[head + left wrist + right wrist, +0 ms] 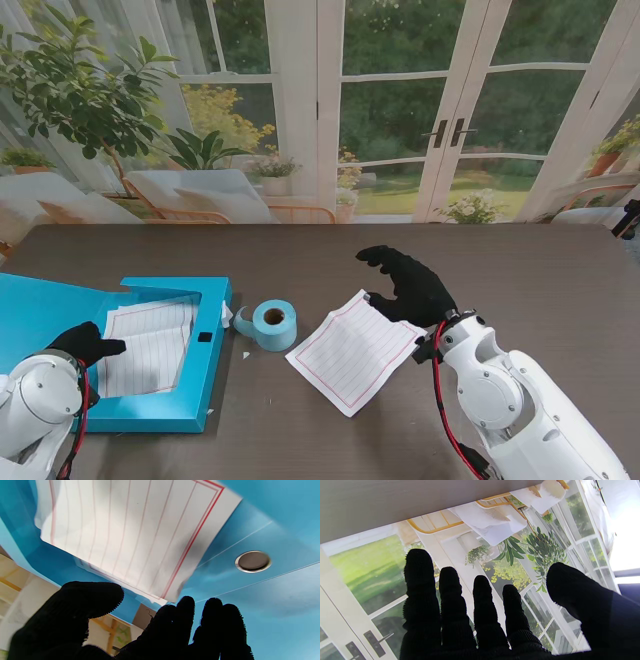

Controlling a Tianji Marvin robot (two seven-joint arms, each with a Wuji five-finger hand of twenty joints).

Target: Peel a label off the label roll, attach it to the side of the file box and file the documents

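Cut off at the left edge of the stand's view: the open blue file box [205, 400], its lid [40, 310] running out of frame, lined sheets [150, 345] lying inside and partly masked by the left robot hand [88, 343]. Hard to make out: a small white scrap [227, 316] at the box's far right corner, perhaps a label, and a tinier speck [247, 354] on the desk [500, 270] beside it. Left robot hand resting over the near left part of the box, black-gloved, fingers [185, 620] stretched toward the sheets with thumb set apart, gripping nothing as far as the left wrist view shows; a round metal rivet [253, 561] visible there in the blue panel. Right robot hand [410, 285] poised at the far right corner of a loose lined document [352, 350] on the desk, turned on its side, fingers spread and clear of one another in the right wrist view, empty; contact with the paper impossible to tell. Blue label roll [273, 324] standing between box and loose document, just beside the box, a short tail peeled toward it
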